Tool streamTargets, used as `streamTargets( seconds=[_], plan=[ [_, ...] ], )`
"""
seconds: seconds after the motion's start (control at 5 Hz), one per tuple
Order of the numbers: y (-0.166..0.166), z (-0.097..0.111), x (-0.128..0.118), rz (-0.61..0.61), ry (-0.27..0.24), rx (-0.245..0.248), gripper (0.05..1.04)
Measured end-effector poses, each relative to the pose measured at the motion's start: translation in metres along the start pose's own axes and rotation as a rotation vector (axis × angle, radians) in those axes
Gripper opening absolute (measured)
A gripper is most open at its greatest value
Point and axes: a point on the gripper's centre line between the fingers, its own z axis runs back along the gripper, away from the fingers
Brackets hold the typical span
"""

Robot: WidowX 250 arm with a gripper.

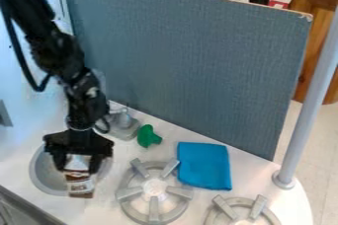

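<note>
The end effector (77, 168) grips a brown-and-white package (79, 182) over the round sink (41, 178), left of the near burner (153, 214).

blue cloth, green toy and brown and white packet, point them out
Blue cloth (204, 166): camera view, middle of its upper face.
Green toy (147, 136): camera view, its middle.
Brown and white packet (80, 185): camera view, its lower part.

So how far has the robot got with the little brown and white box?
Looks done: the black two-finger gripper has got the small brown-and-white box. In hand: that box, over the edge of the round grey sink; I can't tell if they touch. Left: probably just letting go, because the gripper's fingers are on both sides of the box.
</note>
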Motion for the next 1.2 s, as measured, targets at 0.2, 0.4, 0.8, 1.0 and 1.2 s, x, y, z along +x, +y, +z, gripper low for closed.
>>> streamTargets(
  seconds=[0.2, 0.4, 0.8, 1.0, 1.2],
  plan=[
    [0.008, -0.008, -0.001, -0.049, -0.019, 0.002, 0.86],
    [0.006, -0.023, -0.011, -0.08, 0.027, -0.001, 0.86],
    [0.0, -0.028, -0.013, -0.076, 0.049, -0.008, 0.899],
    [-0.004, -0.028, -0.013, -0.084, 0.043, -0.006, 1.012],
    [-0.006, -0.027, -0.017, -0.07, 0.046, -0.018, 1.008]
  ],
)
